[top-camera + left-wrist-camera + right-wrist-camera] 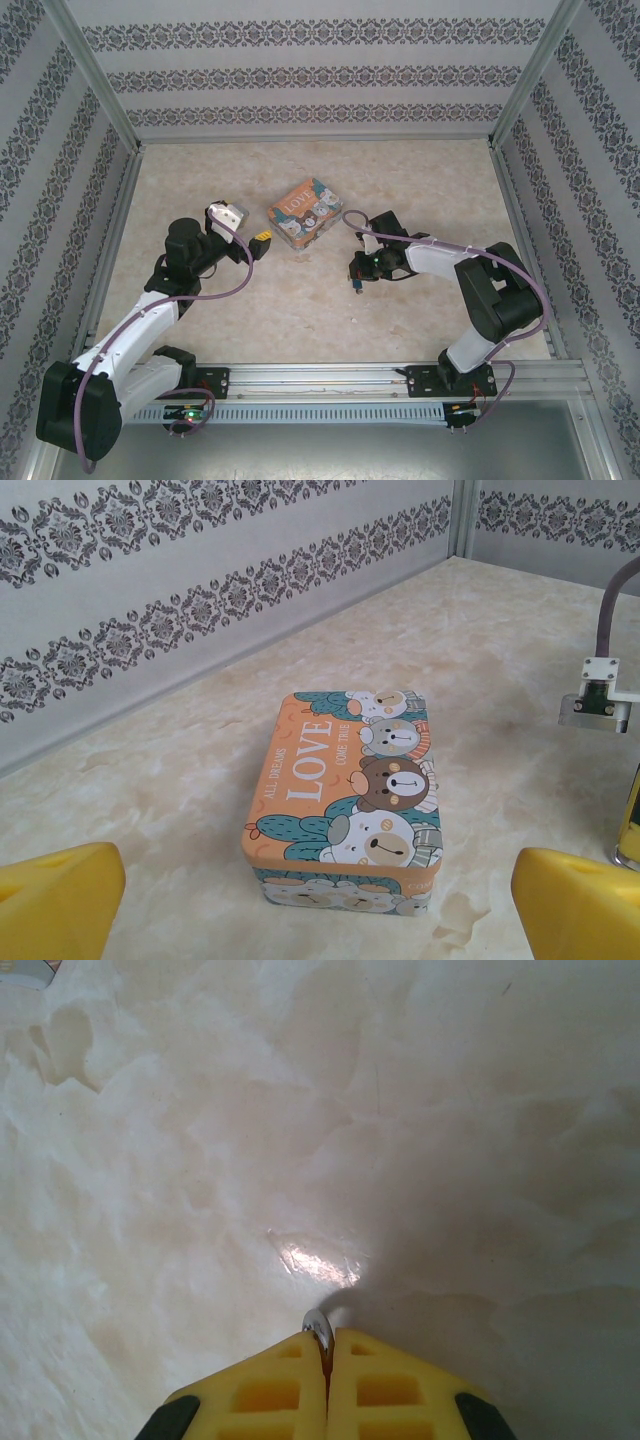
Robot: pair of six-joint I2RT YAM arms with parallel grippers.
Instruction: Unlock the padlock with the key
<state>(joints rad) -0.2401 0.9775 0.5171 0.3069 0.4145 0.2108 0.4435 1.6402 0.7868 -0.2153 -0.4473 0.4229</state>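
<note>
Padlock [356, 290]: probably the small dark-bluish bit right of the tin [303, 212], on its near side, at the tips of the right gripper [357, 280]. Too small to be sure.
Right gripper: clenched, pads pressed together on a small silvery metal piece [318, 1326] poking out at the tips. Key or shackle, can't tell. Points down at bare table [200, 1160] right of the tin.
Left gripper [262, 240]: released, jaws wide, nothing between them. Sits just left of the tin, looking at its short end.
Tin: lid on, flat on the table, between the two grippers.
Step (my read): lock and key not yet mated; task barely begun.
How to: open the right pinch gently, since a tiny part pivots easily. Bring the left gripper round the tin without nudging it. Clamp the lock body across its flat faces, keyhole exposed. Line up the axes before pushing, then twist slowly.
Risk: the piece slips or drops if regripped mid-air.
</note>
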